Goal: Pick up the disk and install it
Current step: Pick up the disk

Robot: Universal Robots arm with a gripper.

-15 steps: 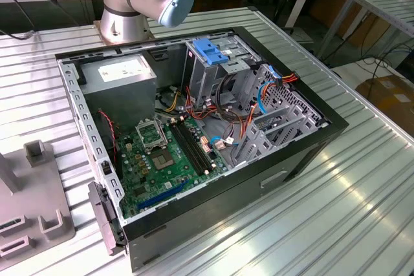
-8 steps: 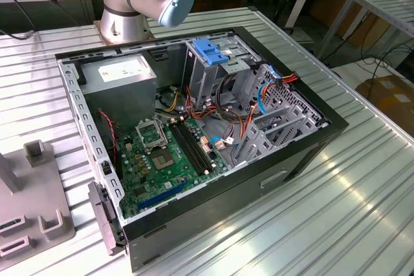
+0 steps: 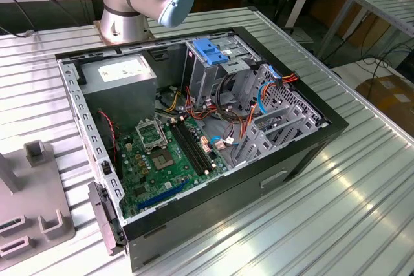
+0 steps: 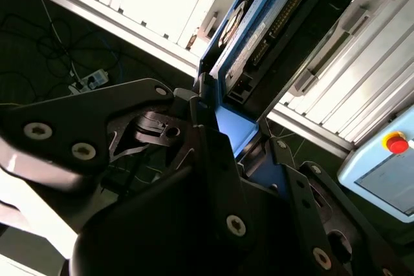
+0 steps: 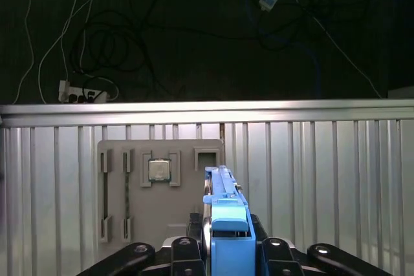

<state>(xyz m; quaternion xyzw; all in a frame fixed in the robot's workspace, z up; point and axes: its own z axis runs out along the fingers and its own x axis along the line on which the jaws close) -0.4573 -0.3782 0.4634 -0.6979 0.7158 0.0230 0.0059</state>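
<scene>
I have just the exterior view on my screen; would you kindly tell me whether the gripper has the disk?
Observer: Yes. In the first wrist view the gripper is shut on the disk, which stands edge-on in its grasp.
Operator: Is the blue carrier frame on it?
Observer: It is. In the second wrist view the blue frame runs along the disk's edge, next to its circuit-board face.
Operator: What lies beyond the disk?
Observer: In the first wrist view, the slatted table and a grey holder plate, with a square chip seated in one of its pockets.
</scene>
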